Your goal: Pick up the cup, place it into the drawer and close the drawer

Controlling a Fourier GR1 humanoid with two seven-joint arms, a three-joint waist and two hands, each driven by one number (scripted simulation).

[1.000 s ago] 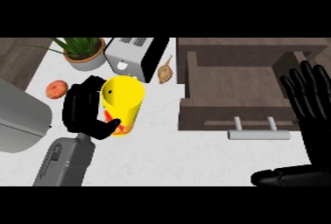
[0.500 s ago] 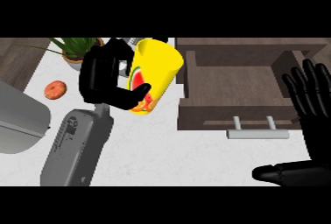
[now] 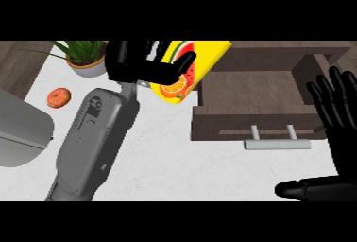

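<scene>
cup held aloft beside the open drawer

drawer (image 3: pixel 265 97), pulled out and dark brown, is the landmark: left of it the grey left forearm rises to the left hand (image 3: pixel 143 64), curled around the tilted yellow cup (image 3: pixel 191 68) just off its left wall. right hand (image 3: pixel 342 113) rests with fingers straight over its right side. left of the drawer sit a potted plant (image 3: pixel 85 59) and a doughnut (image 3: pixel 58 97).

The yellow cup (image 3: pixel 190 71) with fruit pictures is tilted, up above the counter, beside the left edge of the open brown drawer (image 3: pixel 261 97).
</scene>
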